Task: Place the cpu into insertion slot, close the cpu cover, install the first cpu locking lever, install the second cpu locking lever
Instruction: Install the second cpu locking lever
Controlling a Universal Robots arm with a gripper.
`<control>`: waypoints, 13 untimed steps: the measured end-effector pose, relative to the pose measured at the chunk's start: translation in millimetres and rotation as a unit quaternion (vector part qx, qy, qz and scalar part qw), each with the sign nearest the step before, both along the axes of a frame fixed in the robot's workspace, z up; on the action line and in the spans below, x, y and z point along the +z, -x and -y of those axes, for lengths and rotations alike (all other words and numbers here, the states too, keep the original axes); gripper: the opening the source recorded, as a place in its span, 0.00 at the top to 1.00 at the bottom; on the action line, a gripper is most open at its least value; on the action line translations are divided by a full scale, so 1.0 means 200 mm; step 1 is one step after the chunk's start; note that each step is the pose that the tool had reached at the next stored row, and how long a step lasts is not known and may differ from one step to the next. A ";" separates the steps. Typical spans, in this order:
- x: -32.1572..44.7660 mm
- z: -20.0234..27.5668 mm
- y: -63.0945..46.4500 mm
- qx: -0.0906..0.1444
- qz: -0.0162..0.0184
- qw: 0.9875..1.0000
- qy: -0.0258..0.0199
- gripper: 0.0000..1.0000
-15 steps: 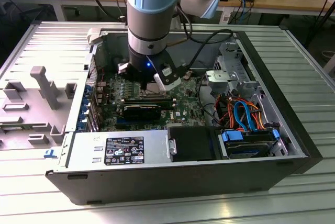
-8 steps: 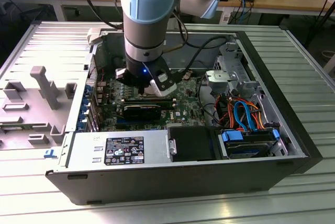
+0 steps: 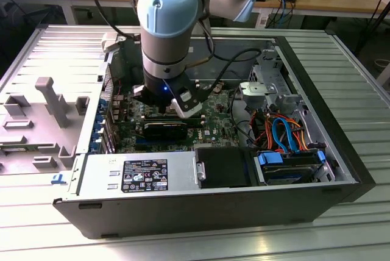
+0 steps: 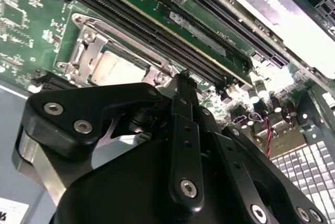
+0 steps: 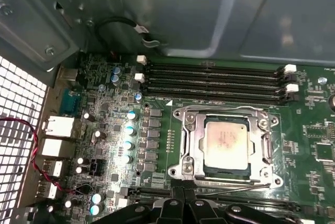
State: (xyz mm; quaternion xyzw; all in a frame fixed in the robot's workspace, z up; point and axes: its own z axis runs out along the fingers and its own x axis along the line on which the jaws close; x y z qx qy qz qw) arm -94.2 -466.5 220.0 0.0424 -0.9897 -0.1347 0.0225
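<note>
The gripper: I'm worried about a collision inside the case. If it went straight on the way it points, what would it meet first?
Probably the lower edge of the cpu cover closed over the cpu, just ahead of the gripper; depth is unclear.

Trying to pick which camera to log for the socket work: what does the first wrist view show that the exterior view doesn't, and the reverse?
First wrist view: the cpu seated in the insertion slot, the cpu cover closed around it, and the gripper at the socket's edge.

Exterior view: the whole open computer case, the power supply, the drive cables and the arm reaching in.

Both: the green motherboard.
</note>
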 end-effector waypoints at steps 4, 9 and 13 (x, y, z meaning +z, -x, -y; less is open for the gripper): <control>-0.044 -0.001 0.01 0.000 0.000 1.000 0.000 0.89; -0.085 -0.016 0.04 0.000 0.000 1.000 0.000 0.89; -0.095 -0.025 0.05 0.002 0.000 1.000 0.000 0.89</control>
